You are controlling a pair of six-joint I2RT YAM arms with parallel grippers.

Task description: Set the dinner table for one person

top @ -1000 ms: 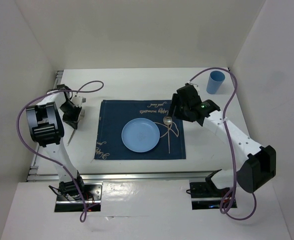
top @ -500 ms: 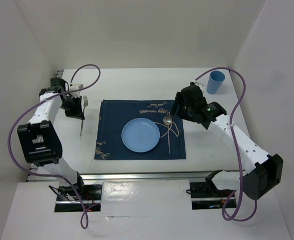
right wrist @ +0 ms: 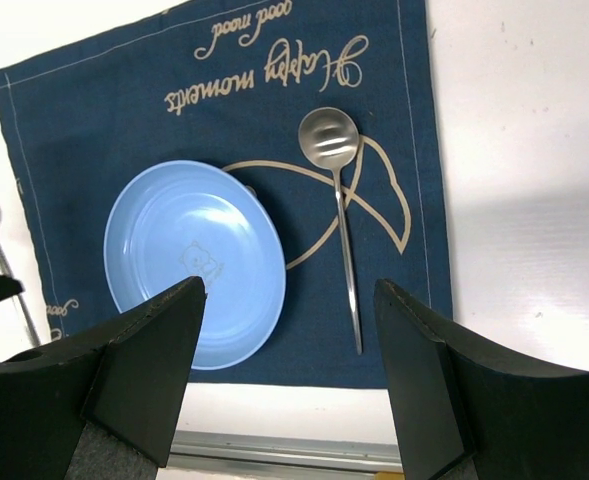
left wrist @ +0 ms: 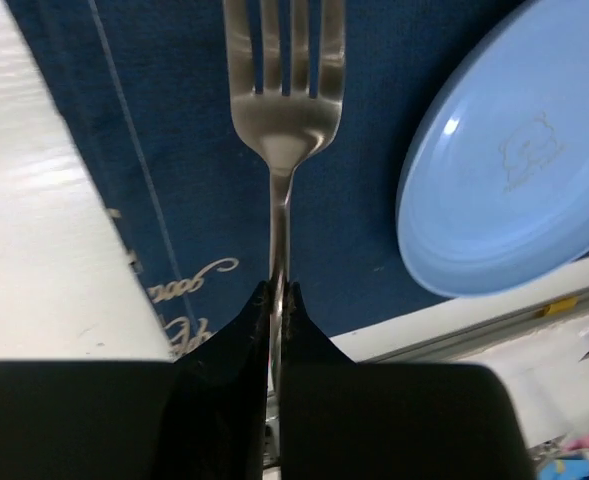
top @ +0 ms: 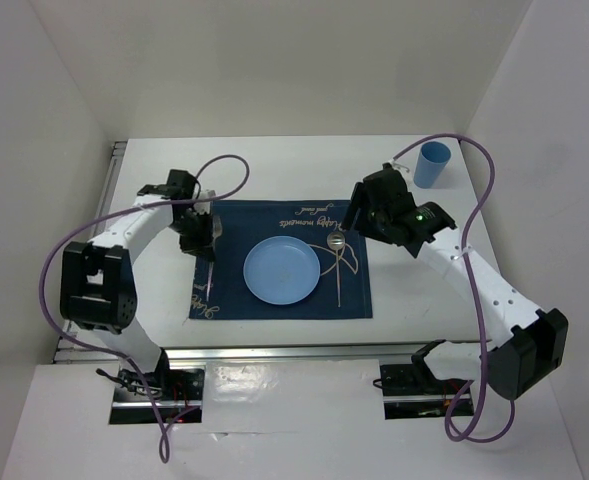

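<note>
Left jaws clamp the fork [left wrist: 279, 120] by its handle over the placemat [top: 264, 222] on the table [top: 274, 165], at the plate's [top: 282, 272] 9 o'clock; right jaws stand apart above the spoon [right wrist: 342, 215]. Fork-laying step, likely: next lower it flat, release.

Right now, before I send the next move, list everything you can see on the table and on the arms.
dinner table: 1, white, under everything
placemat: 1, navy with tan print, table centre
plate: 1, light blue, on the middle of the placemat
spoon: 1, silver, on the placemat, right of the plate
fork: 1, silver, held over the placemat's left part
cup: 1, blue, far right corner of the table
left gripper: 1, black, shut on the fork's handle
right gripper: 1, black, open, empty, above the placemat's right side
</note>
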